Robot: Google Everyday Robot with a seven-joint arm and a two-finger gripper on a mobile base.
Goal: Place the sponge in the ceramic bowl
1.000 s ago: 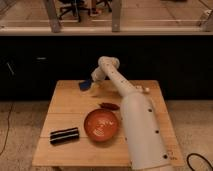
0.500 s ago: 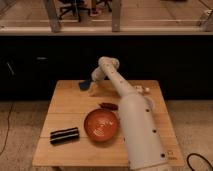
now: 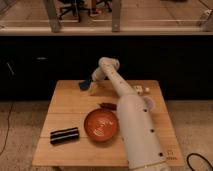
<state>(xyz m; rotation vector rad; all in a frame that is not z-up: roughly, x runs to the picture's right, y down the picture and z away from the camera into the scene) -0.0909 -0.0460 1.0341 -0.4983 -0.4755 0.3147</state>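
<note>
Wooden surface with sponge, bowl and one arm — items as they lie

1. Surface [image 3: 60,107] — pale wood, rectangular, standing on a speckled floor [image 3: 20,130]. It carries everything listed below.

2. Sponge [image 3: 84,84] — small, flat, blue. It lies close to the far edge of the surface, towards the far left corner, well apart from the bowl. It sits just to the left of the pincer's tip. Whether the two touch cannot be told.

3. Ceramic bowl [image 3: 101,126] — round, shallow, orange-red, with faint rings inside. It stands upright near the middle of the surface, a little towards the near edge, and nothing lies in it. The arm passes close by its right side.

4. Arm [image 3: 132,120] — white and thick. It rises from the near right corner and reaches diagonally across to the far edge, bending downward at its last joint.

5. Pincer [image 3: 93,88] — at the arm's far end, low over the far edge of the surface beside the sponge. Its jaws stand wide and it holds nothing.

6. Black block [image 3: 64,135] — long, with pale stripes, lying flat near the near left corner, left of the bowl.

7. Small dark reddish item [image 3: 107,105] — just beyond the bowl's far rim, against the arm. Its kind cannot be told.

8. Two small white items [image 3: 140,90] — near the far right corner, right of the arm.
</note>
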